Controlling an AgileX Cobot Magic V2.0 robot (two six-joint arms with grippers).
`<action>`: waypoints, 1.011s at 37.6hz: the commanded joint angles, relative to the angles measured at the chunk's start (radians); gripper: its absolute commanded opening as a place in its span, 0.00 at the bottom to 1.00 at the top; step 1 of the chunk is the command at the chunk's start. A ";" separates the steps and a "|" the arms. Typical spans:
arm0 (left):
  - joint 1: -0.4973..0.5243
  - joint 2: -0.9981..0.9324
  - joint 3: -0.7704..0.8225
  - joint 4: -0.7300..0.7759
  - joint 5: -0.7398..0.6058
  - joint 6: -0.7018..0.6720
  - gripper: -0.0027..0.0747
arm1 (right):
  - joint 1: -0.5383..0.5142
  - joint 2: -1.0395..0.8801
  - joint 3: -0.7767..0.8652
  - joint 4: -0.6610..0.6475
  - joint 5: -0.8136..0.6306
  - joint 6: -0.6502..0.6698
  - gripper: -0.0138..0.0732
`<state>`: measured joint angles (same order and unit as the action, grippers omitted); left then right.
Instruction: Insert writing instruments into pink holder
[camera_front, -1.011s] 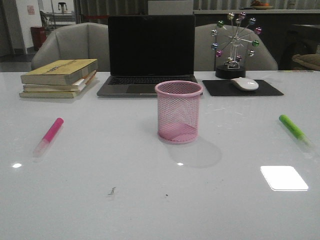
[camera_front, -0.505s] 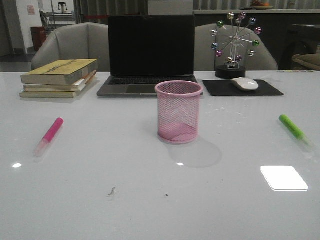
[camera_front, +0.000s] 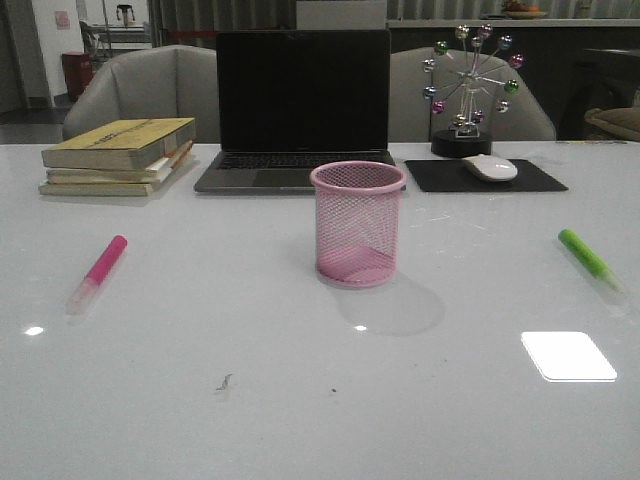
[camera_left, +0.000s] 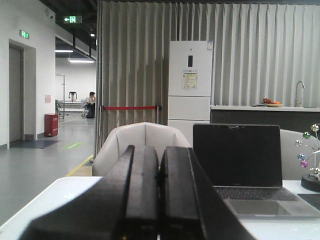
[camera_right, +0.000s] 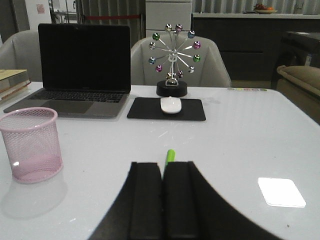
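The pink holder stands upright and empty at the table's middle; the right wrist view also has the holder. A magenta marker with a pale cap lies flat at the left. At the right lies a lime green marker. Neither gripper shows in the front view. My left gripper is shut with nothing in it, held above the table's left end, with no marker in its view. My right gripper is shut and empty, and the green marker's tip pokes out just beyond its fingertips on the table.
An open laptop stands behind the holder. A stack of books lies at the back left. At the back right are a white mouse on a black pad and a ball ornament. Chairs stand behind the table.
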<state>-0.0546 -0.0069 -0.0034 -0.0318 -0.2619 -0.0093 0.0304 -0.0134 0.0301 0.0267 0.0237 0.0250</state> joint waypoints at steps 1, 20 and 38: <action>-0.005 -0.020 -0.057 -0.005 -0.093 -0.011 0.16 | -0.003 -0.015 0.001 0.006 -0.196 -0.006 0.18; -0.007 -0.007 -0.339 0.001 -0.011 -0.011 0.16 | -0.003 0.023 -0.430 0.005 -0.195 -0.006 0.18; -0.007 0.364 -0.759 0.042 0.309 -0.011 0.16 | -0.003 0.386 -0.762 -0.027 0.012 -0.006 0.18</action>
<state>-0.0546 0.2546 -0.6674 0.0078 -0.0093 -0.0093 0.0304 0.2855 -0.6661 0.0225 0.0613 0.0250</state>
